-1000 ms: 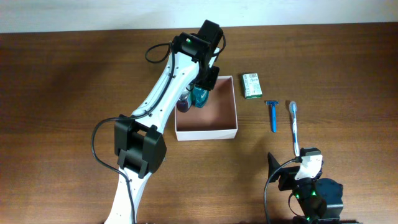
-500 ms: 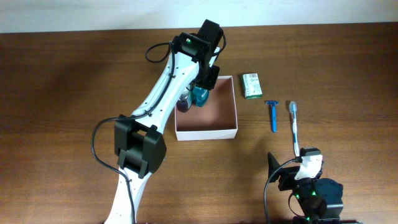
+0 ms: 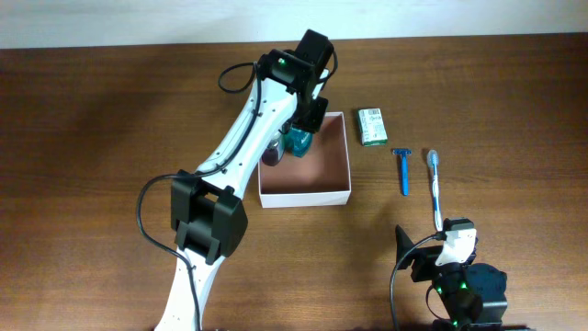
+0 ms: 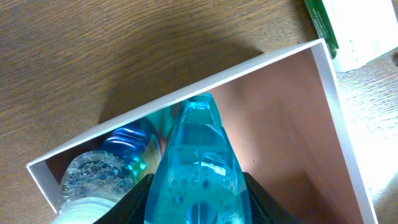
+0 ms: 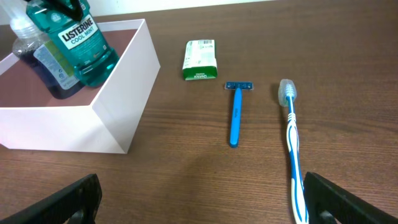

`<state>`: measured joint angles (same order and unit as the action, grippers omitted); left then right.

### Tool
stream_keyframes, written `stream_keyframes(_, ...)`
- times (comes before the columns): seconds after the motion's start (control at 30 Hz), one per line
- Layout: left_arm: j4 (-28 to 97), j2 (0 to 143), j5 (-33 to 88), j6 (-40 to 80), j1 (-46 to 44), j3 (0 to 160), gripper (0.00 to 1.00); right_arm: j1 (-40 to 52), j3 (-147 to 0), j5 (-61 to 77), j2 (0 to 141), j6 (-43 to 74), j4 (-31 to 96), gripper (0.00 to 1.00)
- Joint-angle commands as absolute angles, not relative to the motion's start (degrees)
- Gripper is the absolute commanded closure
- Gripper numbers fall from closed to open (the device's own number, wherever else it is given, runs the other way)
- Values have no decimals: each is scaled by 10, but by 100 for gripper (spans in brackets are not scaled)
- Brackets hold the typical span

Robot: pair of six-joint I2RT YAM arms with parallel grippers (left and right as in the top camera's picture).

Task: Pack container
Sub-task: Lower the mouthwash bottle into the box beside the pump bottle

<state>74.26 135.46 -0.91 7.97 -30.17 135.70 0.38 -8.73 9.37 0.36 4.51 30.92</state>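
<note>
Grained wood table (image 3: 110, 138), pale wall (image 3: 138, 18) behind; my left gripper (image 3: 303, 127) clamps a clear teal bottle (image 4: 198, 168) in the thin-walled square container (image 3: 331, 196); my right gripper (image 5: 202, 199) gapes wide.

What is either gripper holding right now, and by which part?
The left gripper holds the mouthwash bottle by its upper end, base inside the container. The right gripper is open, empty.
</note>
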Motion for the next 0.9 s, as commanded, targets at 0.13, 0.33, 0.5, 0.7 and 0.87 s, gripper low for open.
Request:
stream_keyframes(0.13,737,1353,-14,80,-314,1359,61,7,-85,99,2,50,312,1)
stream_keyframes(0.33,728,1353,-13,80,-314,1359,61,7,-84,99,2,50,312,2)
stream_keyframes(0.5,726,1353,-13,80,-314,1359,61,7,-85,99,2,50,312,2)
stream_keyframes(0.7,726,1354,-14,78,-314,1359,61,7,-84,99,2,50,312,1)
stream_keyframes(0.87,727,1360,-13,68,-314,1359,61,7,-85,99,2,50,312,1)
